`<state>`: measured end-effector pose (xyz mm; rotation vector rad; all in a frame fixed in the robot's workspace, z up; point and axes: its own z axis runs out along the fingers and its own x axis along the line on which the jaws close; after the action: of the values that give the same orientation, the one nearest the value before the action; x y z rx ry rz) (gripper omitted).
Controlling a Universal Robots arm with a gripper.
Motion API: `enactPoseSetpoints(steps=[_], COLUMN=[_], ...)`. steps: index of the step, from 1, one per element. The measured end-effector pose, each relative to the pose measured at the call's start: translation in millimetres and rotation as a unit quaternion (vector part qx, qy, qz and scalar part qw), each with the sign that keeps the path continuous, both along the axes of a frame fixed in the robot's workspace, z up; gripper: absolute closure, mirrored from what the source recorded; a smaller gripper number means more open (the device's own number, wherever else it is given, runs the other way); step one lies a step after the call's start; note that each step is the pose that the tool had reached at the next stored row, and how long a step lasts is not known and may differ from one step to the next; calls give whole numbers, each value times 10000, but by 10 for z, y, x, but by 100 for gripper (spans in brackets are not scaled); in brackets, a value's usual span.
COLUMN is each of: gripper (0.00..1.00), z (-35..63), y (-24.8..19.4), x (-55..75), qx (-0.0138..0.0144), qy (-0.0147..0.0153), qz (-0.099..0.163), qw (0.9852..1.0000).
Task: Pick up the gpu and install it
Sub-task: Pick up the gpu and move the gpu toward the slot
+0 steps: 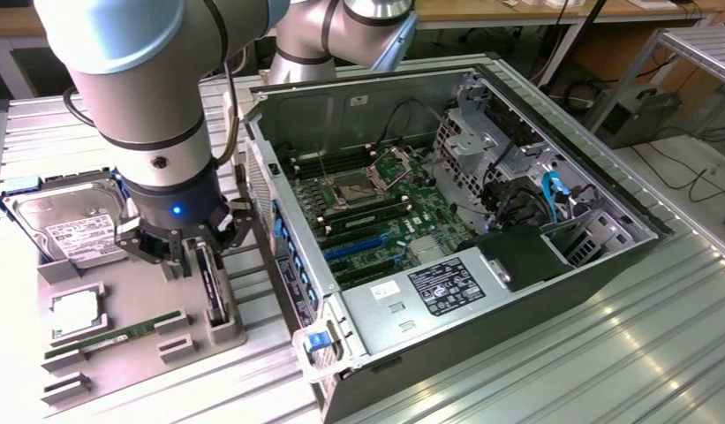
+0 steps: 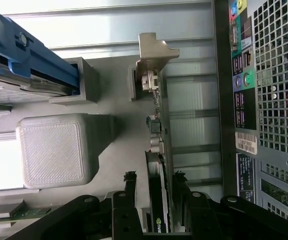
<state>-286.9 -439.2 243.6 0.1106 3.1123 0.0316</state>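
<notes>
In the exterior view the robot arm (image 1: 150, 106) reaches down over a grey tray (image 1: 132, 278) that lies at about nine o'clock from the open computer case (image 1: 338, 110). The gpu (image 1: 213, 291) stands on its long edge in a slotted holder at the tray's side nearest the case, just beside the case wall. The gripper (image 1: 188, 254) sits low over the card's middle part.

The wrist view looks along the gpu (image 2: 160, 145) edge-on. Its silvery bracket (image 2: 151, 57) is at the end away from the gripper (image 2: 154, 184). The two black fingers (image 2: 130, 186) stand apart, one on each side of the card. They straddle it without clamping: a gap shows on one side, and the other finger is very near the card. The card still rests in its holder.

On the tray, at about ten o'clock from the gpu, lies a hard drive (image 1: 73, 225) with blue rails. A processor chip (image 1: 75, 311) lies at about eight o'clock, and a green memory stick (image 1: 112, 337) just past it.

Inside the case the motherboard (image 1: 374, 203) lies bare, with blue slots at about six o'clock on it. A power supply (image 1: 439, 287) sits at about five o'clock in the case.
</notes>
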Motion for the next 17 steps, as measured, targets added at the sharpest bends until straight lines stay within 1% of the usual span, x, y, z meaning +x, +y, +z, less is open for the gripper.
enactPoseSetpoints(steps=[10, 11, 13, 17], gripper=[58, 59, 72, 73], z=[-2, -2, -1, -2], y=[-5, -5, -5, -5], x=[1, 1, 1, 1], qx=[0, 0, 0, 0], qy=[0, 0, 1, 0], qz=[0, 0, 0, 0], qw=[10000, 10000, 10000, 10000])
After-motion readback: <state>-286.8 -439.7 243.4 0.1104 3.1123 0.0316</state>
